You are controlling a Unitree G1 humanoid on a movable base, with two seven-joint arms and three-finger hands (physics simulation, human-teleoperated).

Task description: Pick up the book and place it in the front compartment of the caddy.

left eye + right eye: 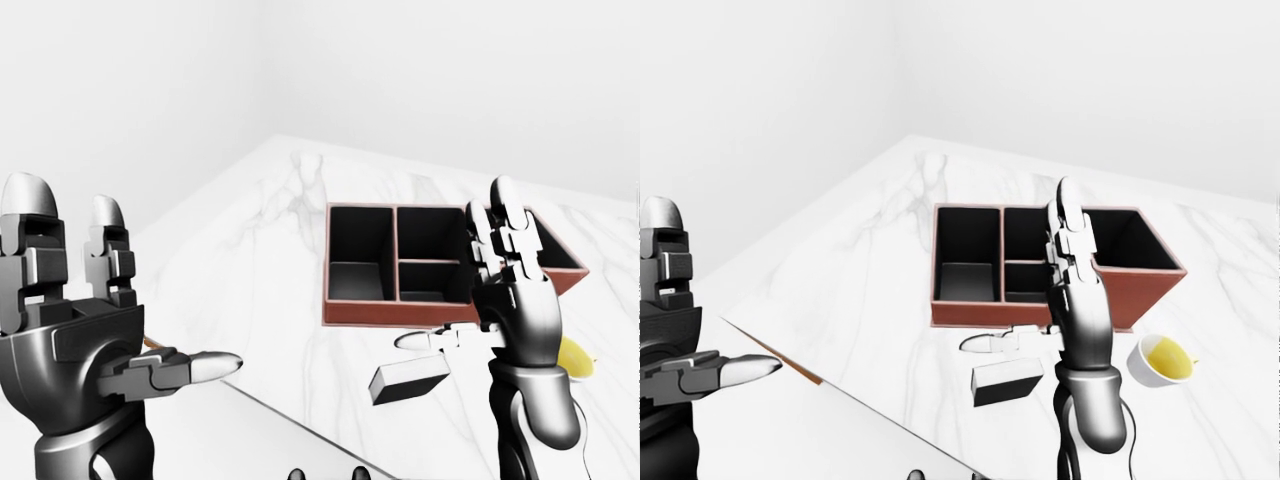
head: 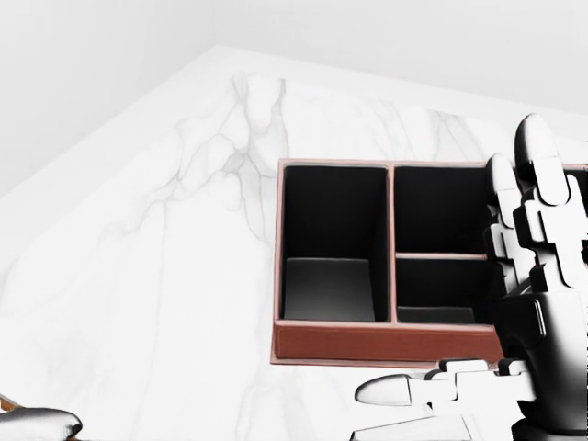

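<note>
Left-eye view: left hand [image 1: 90, 330] raised at the view's left, fingers spread, holding nothing. Right hand [image 1: 505, 290] upright and open too, thumb sticking out toward view left, just above the book [image 1: 408, 380]. Book is a small white slab lying flat on the marble table [image 1: 250, 260], apart from the caddy [image 1: 440, 310] and below it in the picture.

Head view: caddy interior reads clearly, one tall compartment at left, split ones to its right, all look empty. Book mostly cut off at the bottom edge.

Right-eye view: book sits between the caddy wall and the table edge; cup [image 1: 1162, 360] with yellow contents to the view's right of the wrist.

Judgement: book looks rigid, light, smooth-faced, so slip risk on a flat pinch. Better to take it across the short width, thumb against one long edge, fingers on the opposite
</note>
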